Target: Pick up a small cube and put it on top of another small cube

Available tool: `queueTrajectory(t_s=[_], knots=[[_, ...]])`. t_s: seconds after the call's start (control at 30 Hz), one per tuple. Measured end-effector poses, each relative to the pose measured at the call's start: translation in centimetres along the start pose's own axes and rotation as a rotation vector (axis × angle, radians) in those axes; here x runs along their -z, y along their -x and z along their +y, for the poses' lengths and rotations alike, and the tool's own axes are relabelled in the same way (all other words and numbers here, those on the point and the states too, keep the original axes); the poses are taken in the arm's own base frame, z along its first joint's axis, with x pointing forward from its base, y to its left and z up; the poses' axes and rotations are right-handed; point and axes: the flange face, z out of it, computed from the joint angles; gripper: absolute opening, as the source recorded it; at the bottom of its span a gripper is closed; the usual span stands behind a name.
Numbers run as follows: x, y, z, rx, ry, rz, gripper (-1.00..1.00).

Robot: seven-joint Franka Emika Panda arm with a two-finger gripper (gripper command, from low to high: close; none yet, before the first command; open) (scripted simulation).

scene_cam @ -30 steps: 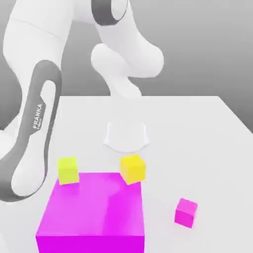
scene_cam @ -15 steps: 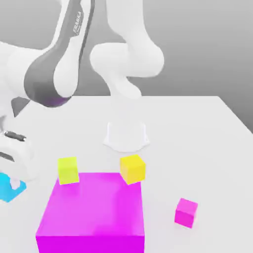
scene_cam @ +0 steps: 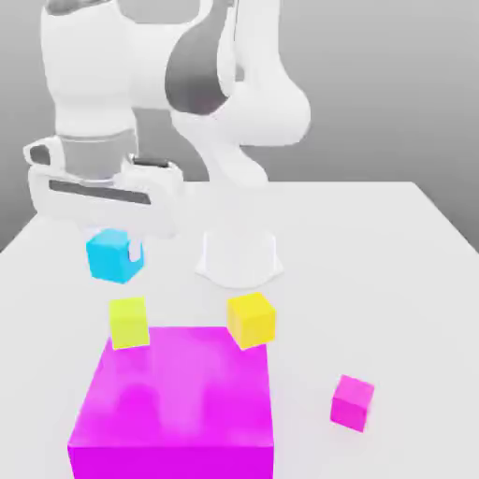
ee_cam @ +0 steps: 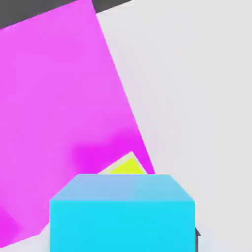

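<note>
The small cube [scene_cam: 113, 256] is cyan and hangs in the air under the hand, with my gripper [scene_cam: 115, 245] shut on it. It sits a little above and behind the lime-yellow small cube [scene_cam: 129, 321], which rests on the far left corner of the big magenta block [scene_cam: 173, 402]. In the hand view the cyan small cube [ee_cam: 122, 212] is close up, and the lime-yellow cube [ee_cam: 125, 167] peeks out just past it, on the big magenta block [ee_cam: 64, 108].
A yellow small cube [scene_cam: 251, 318] stands at the block's far right corner. A small magenta cube [scene_cam: 352, 401] lies alone on the white table [scene_cam: 374, 271] toward the exterior view's right. The arm's white base [scene_cam: 239, 257] stands behind the cubes.
The hand has risen from the table at the exterior view's left edge and swung toward the middle, carrying the cyan cube up with it to above the lime-yellow cube.
</note>
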Motion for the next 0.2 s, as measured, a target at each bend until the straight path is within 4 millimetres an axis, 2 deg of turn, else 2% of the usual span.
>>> queueTrajectory(t_s=[0.07, 0.1, 0.2], knots=[[-2.4, 0.1, 0.1, 0.001, 0.001, 0.001, -1.0], [-3.2, 0.1, 0.2, 0.001, 0.002, 0.002, 1.0], [-3.2, 0.1, 0.2, 0.001, 0.002, 0.002, 1.0]])
